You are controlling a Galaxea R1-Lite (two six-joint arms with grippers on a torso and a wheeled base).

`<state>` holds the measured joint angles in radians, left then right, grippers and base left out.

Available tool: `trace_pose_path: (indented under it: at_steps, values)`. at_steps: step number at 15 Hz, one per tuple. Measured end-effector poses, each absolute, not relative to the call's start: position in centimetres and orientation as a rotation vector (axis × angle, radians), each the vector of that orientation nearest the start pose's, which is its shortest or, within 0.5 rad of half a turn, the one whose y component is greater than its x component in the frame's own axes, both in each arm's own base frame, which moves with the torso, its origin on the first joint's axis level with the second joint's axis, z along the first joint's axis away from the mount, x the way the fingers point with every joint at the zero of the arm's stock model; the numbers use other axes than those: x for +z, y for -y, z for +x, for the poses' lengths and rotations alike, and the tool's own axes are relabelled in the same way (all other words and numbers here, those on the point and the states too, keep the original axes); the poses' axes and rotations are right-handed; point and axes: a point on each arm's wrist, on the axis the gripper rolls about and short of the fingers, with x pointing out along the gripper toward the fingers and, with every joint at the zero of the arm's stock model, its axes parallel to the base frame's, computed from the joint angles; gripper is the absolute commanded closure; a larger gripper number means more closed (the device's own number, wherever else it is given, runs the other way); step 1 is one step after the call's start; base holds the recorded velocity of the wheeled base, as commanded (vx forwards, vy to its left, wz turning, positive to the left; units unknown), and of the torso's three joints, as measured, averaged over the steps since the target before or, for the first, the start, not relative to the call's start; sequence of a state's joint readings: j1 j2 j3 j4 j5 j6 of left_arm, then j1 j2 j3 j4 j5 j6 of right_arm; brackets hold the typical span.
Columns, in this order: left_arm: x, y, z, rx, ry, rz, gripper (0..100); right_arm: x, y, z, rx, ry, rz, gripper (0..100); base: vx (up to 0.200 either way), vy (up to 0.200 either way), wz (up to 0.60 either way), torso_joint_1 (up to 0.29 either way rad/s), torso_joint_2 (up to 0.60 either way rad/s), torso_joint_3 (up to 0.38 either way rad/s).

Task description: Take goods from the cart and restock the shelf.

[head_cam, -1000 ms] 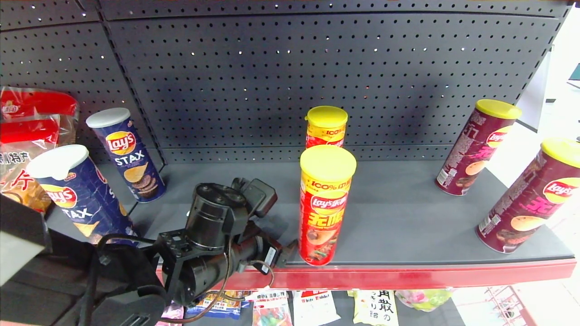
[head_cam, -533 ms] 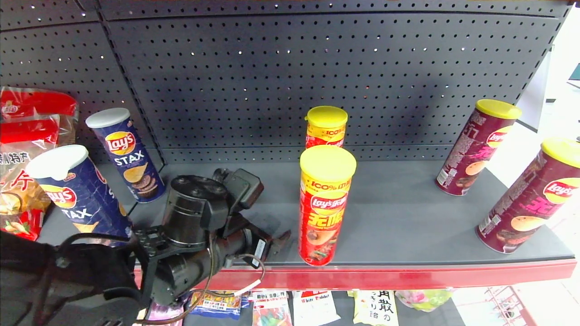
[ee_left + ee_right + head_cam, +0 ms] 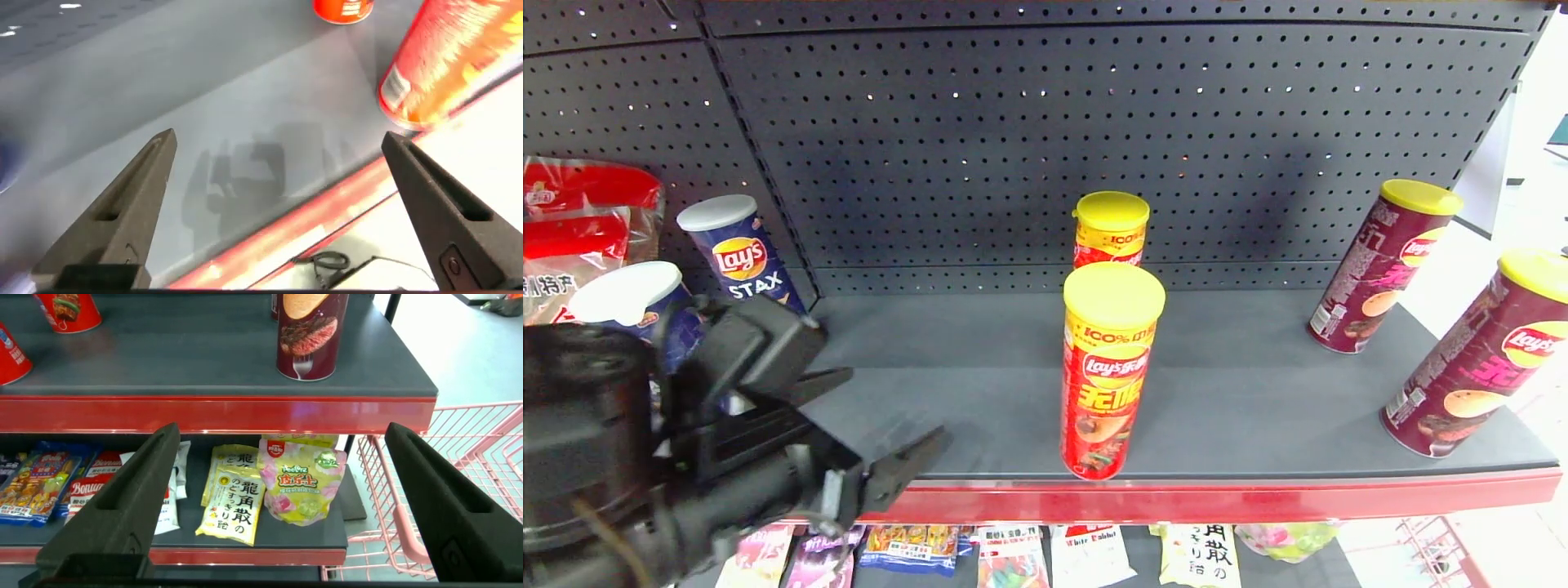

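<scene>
Left claw [image 3: 896, 403] back leftward from the red can [image 3: 1109, 367] (released, empty), right claw [image 3: 279, 429] likewise spread.

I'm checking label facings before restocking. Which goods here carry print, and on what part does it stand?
Red cylindrical chip can with yellow lid: logo and large characters on its side.
Dark blue cylindrical can with white lid: logo with a word beneath.
Maroon cylindrical can with yellow lid: logo; side panel print too small to read.
Yellow flat packet: bold dark characters down its front.
</scene>
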<state>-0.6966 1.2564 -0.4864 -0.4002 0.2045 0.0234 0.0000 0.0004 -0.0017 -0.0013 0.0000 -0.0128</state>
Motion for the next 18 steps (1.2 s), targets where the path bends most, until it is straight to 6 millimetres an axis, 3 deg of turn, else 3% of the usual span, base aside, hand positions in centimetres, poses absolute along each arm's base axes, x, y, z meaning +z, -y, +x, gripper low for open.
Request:
trace_pose_path:
  at_steps: [4, 7, 10, 13, 17, 18]
  values:
    - [18.5, 3.9, 6.3, -0.405, -0.378, 0.198, 0, 7.6, 0.0, -2.3, 0.016, 0.003, -0.016, 0, 0.0, 0.0, 0.0, 0.0, 0.0, 0.0]
    - [16.3, -0.9, -0.7, -0.22, -0.464, 0.182, 0, 7.6, -0.1, -2.3, 0.054, 0.002, -0.018, 0, 0.0, 0.0, 0.0, 0.0, 0.0, 0.0]
    - [14.2, -1.6, -4.8, 0.078, -0.411, 0.038, 0, 7.6, -0.1, -2.3, 0.053, 0.002, -0.023, 0, 0.0, 0.0, 0.0, 0.0, 0.0, 0.0]
    - [12.9, -1.2, -4.6, 0.183, -0.246, -0.078, 0, 7.6, -0.1, -2.3, 0.051, 0.004, -0.024, 0, 0.0, 0.0, 0.0, 0.0, 0.0, 0.0]
    - [10.1, -0.5, -1.9, 0.023, -0.009, -0.102, 0, 7.6, -0.1, -2.3, 0.051, 0.002, -0.017, 0, 0.0, 0.0, 0.0, 0.0, 0.0, 0.0]
    - [9.4, -0.5, -1.7, 0.031, -0.018, -0.083, 0, 7.6, -0.1, -2.3, 0.051, 0.002, -0.017, 0, 0.0, 0.0, 0.0, 0.0, 0.0, 0.0]
